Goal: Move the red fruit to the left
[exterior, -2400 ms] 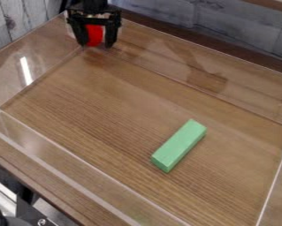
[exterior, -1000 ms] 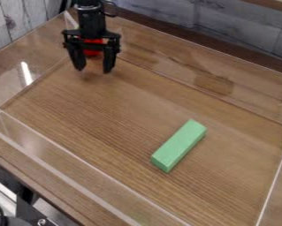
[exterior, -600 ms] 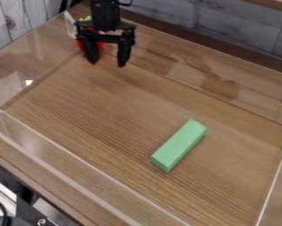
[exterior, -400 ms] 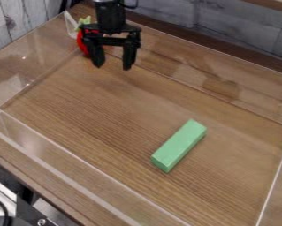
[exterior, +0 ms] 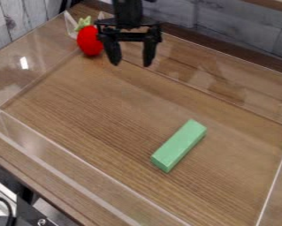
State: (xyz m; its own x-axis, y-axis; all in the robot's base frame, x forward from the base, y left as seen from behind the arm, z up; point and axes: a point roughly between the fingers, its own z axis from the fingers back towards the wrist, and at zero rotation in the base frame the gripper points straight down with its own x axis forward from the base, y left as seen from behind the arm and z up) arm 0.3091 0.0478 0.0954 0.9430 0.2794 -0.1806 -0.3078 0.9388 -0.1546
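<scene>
The red fruit [exterior: 87, 40], a glossy strawberry-like toy with pale yellow-green leaves at its top, sits near the far left corner of the wooden tabletop [exterior: 108, 115], close to the far edge. It rests on the wood by itself, with nothing gripping it.

Just to its right hangs the black gripper [exterior: 130, 58], pointing down at the tabletop. Its jaws stand apart with nothing between them; bare wood shows in the gap between the two dark fingers [exterior: 112, 54]. The left finger is just beside the fruit, though whether it touches the fruit cannot be told from this angle. The rest of the arm rises out of view at the far edge.

A light green rectangular block [exterior: 179, 145] lies flat on the tabletop toward the near right corner, well apart from both the fruit and the gripper. It lies diagonally, its far end pointing toward the right edge.

A clear plastic wall [exterior: 19, 62] rims the tabletop, catching pale reflections along the left and near edges. Behind the far edge runs a backdrop of grey weathered boards [exterior: 225, 22].
</scene>
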